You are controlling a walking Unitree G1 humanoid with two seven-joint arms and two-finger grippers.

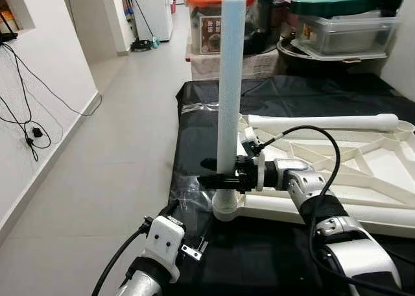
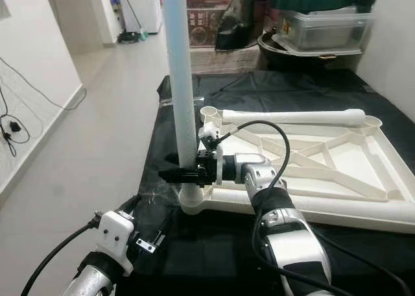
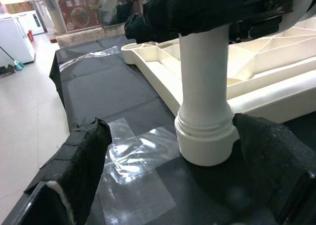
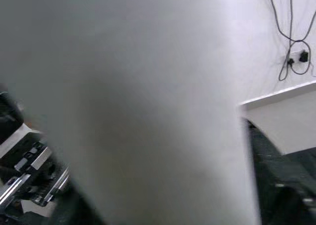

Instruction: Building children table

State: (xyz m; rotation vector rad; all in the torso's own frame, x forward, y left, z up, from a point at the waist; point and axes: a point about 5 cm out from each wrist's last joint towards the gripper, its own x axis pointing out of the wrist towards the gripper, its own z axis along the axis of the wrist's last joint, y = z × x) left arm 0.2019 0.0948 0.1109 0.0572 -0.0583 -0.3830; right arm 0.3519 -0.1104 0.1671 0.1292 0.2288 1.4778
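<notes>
The white children's table top (image 1: pixel 363 179) lies upside down on a black-covered surface. One white leg (image 1: pixel 231 82) stands upright in the near-left corner socket (image 1: pixel 225 208). My right gripper (image 1: pixel 219 171) is shut on this leg just above the socket; the leg (image 4: pixel 148 106) looms very close in the right wrist view. A second leg (image 1: pixel 324 122) lies flat along the table top's far edge. My left gripper (image 3: pixel 180 175) is low at the surface's front edge, open, its padded fingers (image 3: pixel 79 161) spread on either side of the socket (image 3: pixel 205 136) without touching it.
Storage bins and a green-lidded pot (image 1: pixel 334 2) are stacked behind the surface. The black cover's left edge (image 1: pixel 178 147) drops to a tiled floor (image 1: pixel 110 160). A white wall with hanging cables (image 1: pixel 29 134) runs along the left.
</notes>
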